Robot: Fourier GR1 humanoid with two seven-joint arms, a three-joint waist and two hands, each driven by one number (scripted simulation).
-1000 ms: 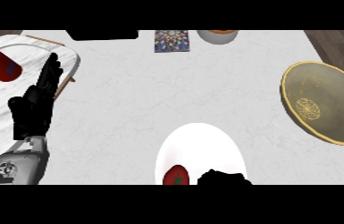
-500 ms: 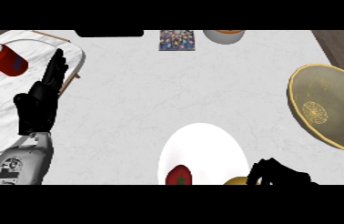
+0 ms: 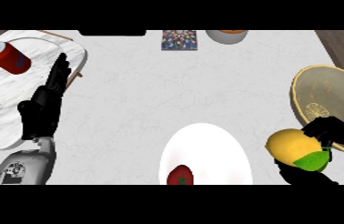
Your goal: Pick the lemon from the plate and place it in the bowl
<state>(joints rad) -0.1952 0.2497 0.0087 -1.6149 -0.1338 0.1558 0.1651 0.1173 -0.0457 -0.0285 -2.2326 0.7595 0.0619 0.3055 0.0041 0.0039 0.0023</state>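
The yellow lemon [image 3: 293, 147], with a green patch at its lower right, is off the white plate [image 3: 205, 148] and sits to the plate's right, near the lower right of the head view. My right hand [image 3: 327, 130] is curled round it from the right and below. The olive bowl [image 3: 321, 99] lies at the right edge, just above the lemon. A red fruit with a green stem [image 3: 180, 175] rests on the plate's lower part. My left hand [image 3: 46, 103] stands open at the left, fingers up, resting.
A pale tray [image 3: 27, 82] at the left holds a red can [image 3: 13, 59]. A patterned box [image 3: 179, 39] and a grey bowl [image 3: 227, 35] stand along the far edge. A dark strip [image 3: 334, 38] shows at the top right corner.
My right hand has lifted the lemon off the plate's lower edge and carried it right and up toward the bowl. The left hand stays still.
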